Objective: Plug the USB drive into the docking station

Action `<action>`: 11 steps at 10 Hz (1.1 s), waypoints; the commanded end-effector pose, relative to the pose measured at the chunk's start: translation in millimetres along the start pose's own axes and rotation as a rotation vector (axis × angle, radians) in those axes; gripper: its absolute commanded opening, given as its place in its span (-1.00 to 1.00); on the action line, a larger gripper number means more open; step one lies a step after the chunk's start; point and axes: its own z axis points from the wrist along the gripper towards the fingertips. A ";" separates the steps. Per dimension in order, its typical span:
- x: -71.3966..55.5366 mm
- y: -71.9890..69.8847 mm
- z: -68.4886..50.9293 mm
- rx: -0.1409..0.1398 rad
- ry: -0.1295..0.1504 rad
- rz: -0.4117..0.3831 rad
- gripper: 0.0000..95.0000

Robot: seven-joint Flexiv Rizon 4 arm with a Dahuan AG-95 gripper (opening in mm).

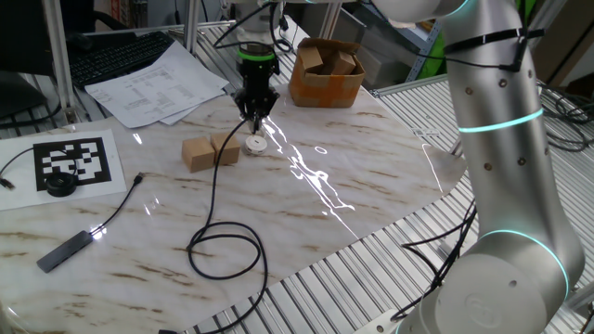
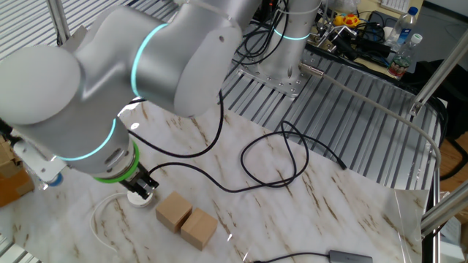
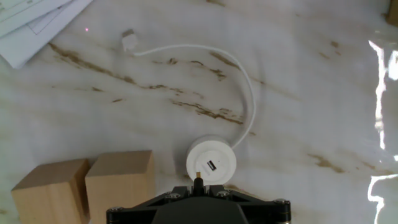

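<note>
round white docking station (image 3: 211, 164), 2 square wooden blocks (image 3: 84, 185)

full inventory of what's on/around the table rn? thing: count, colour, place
docking station: 1, white disc, beside the blocks, under the tool; white cable curls from it
USB drive: 1, black tip, pinched in the tool just above the disc
black cable: 1, loops across the marble
wooden blocks: 2, tan, side by side
flat stick: 1, dark, near edge
puck: 1, black, on the marker sheet
papers: white, far corner
cardboard box: 1, brown, far side
tool: 1, black, shut on the plug
</note>
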 end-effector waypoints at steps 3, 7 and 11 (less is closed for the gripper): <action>1.4 -1.1 1.7 0.019 0.009 -0.167 -1.00; -0.4 -2.7 2.1 0.070 0.013 -0.280 -1.00; -7.4 -7.9 4.7 0.076 0.071 -0.340 -1.00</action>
